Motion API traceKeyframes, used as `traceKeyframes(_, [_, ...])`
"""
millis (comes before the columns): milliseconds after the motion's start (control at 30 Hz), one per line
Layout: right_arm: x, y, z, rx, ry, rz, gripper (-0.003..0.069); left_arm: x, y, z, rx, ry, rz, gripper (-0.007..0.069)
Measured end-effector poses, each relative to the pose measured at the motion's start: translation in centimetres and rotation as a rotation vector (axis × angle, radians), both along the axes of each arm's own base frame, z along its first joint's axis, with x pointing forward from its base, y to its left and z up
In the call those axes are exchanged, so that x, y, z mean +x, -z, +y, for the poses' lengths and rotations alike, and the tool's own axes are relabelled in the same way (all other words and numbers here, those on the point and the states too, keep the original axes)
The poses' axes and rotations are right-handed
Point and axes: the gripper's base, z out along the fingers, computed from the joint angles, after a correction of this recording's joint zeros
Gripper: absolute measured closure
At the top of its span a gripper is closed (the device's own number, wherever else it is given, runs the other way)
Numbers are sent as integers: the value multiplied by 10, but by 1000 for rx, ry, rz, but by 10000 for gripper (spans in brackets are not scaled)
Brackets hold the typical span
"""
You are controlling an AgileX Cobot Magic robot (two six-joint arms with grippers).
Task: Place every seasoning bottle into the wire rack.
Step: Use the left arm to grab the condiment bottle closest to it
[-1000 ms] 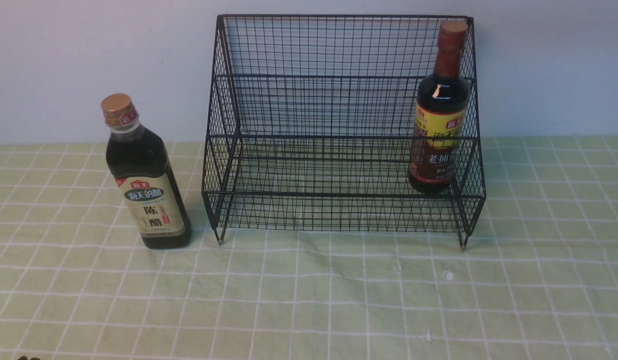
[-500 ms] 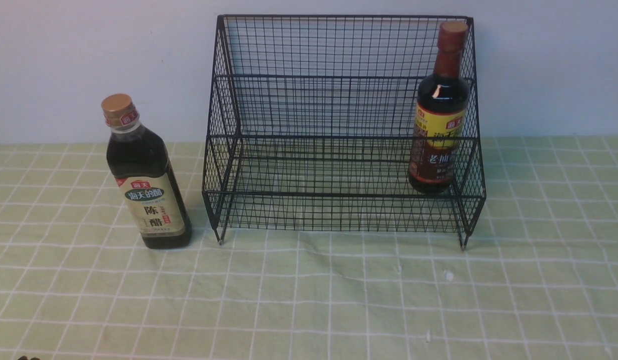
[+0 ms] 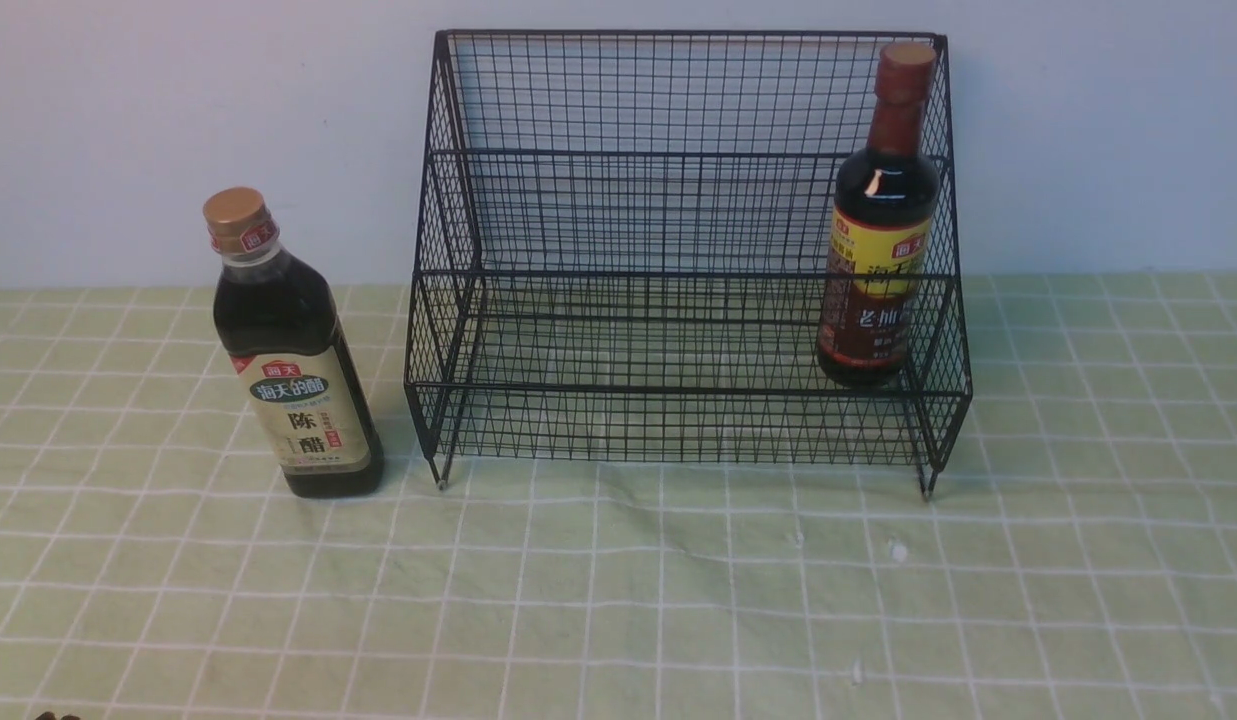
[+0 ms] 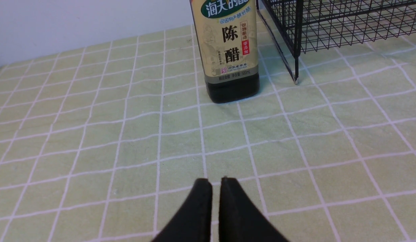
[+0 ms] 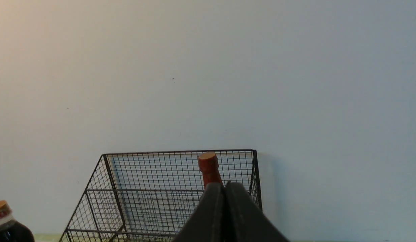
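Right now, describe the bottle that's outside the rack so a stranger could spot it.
Find the big black wire rack on the green checked cloth. Just left of it, on the cloth, stands a squarish dark bottle. Unlike the slim red-capped bottle inside the rack, it has a gold cap and a beige label.

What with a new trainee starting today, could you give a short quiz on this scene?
1. True or false: the red-capped bottle stands inside the wire rack.
2. Which bottle stands on the tablecloth, outside the rack? A. the gold-capped bottle B. the red-capped one
3. Fill in: the left gripper has its fingers ___ and holds nothing.
Key: 1 true; 2 A; 3 shut.
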Motion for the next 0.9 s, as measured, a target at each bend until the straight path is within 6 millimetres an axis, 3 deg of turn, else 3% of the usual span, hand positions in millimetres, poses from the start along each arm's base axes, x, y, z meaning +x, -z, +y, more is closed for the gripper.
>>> traceKeyframes(133, [-8, 29, -4, -88, 38, -9, 672, 0, 0, 0, 0, 0, 0, 607])
traceKeyframes(233, [-4, 46, -5, -133, 62, 15, 672, 0, 0, 0, 0, 0, 0, 607])
traceKeyframes(267, [3, 61, -6, -168, 78, 50, 672, 0, 0, 0, 0, 0, 0, 607])
traceKeyframes(300, [3, 61, -6, -172, 80, 50, 672, 0, 0, 0, 0, 0, 0, 607])
traceKeyframes(600, [32, 166, -9, -293, 158, 208, 672, 0, 0, 0, 0, 0, 0, 607])
traceKeyframes(633, [32, 169, -9, -293, 160, 210, 672, 0, 0, 0, 0, 0, 0, 607])
traceKeyframes(700, [34, 202, -11, -291, 196, 229, 672, 0, 0, 0, 0, 0, 0, 607])
traceKeyframes(767, [33, 218, -12, -279, 214, 243, 672, 0, 0, 0, 0, 0, 0, 607])
traceKeyframes(900, [32, 222, -13, -263, 227, 261, 672, 0, 0, 0, 0, 0, 0, 607])
